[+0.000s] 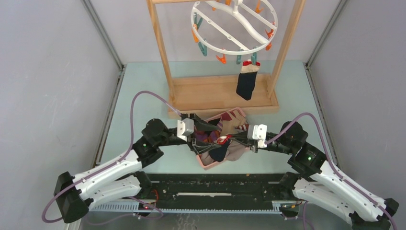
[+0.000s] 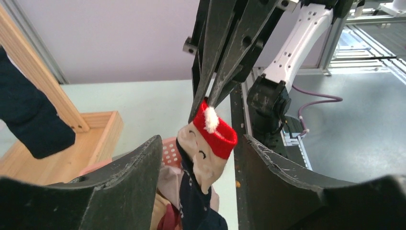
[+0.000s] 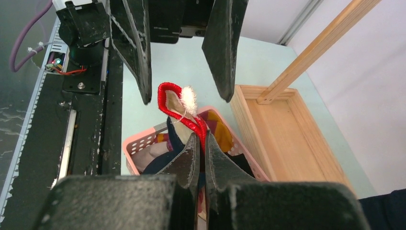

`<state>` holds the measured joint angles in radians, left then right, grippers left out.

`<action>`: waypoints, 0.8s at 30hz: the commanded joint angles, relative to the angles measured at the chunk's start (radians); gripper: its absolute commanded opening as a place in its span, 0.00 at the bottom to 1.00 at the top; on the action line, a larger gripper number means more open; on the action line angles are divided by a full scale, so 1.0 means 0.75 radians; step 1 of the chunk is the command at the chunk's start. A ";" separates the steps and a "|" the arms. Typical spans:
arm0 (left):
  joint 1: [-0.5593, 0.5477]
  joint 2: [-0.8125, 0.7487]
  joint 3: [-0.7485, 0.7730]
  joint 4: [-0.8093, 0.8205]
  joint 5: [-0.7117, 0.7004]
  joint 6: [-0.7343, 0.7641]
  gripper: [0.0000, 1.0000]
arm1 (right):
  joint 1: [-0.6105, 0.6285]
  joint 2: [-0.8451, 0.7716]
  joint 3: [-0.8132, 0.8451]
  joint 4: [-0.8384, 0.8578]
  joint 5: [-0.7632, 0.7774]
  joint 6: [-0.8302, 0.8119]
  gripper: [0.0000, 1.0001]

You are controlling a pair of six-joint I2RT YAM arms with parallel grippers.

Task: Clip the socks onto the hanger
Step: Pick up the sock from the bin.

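Navy sock (image 1: 248, 82) already clipped to the hanger (image 1: 249, 29); remaining socks heaped in the pink basket (image 3: 136, 137), so most of the job is left; red-cuffed sock (image 2: 213, 139) held above the basket, cuff pinched in the pressed-together right jaws; left jaws spread, flanking the cuff, apparently clear of it.

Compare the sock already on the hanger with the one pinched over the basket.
The clipped sock hangs from the hanger rim; the held sock is pinched at its cuff by the right gripper fingers. The clipped sock dangles free above the wooden rack base; the held sock's foot trails into the pink basket. Both are navy with red at the cuff.
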<state>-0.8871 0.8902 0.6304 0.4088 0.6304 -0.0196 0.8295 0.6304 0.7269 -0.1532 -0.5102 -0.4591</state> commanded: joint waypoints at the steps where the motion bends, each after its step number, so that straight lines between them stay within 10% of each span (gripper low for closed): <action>1: -0.005 -0.040 -0.024 0.145 0.043 -0.047 0.67 | -0.015 -0.008 0.037 0.036 -0.023 0.033 0.06; 24: -0.006 0.049 -0.038 0.175 0.074 -0.030 0.72 | -0.057 0.002 0.037 0.088 -0.073 0.108 0.06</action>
<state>-0.8883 0.9081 0.6167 0.5076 0.7055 -0.0456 0.7948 0.6338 0.7269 -0.1299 -0.5438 -0.4129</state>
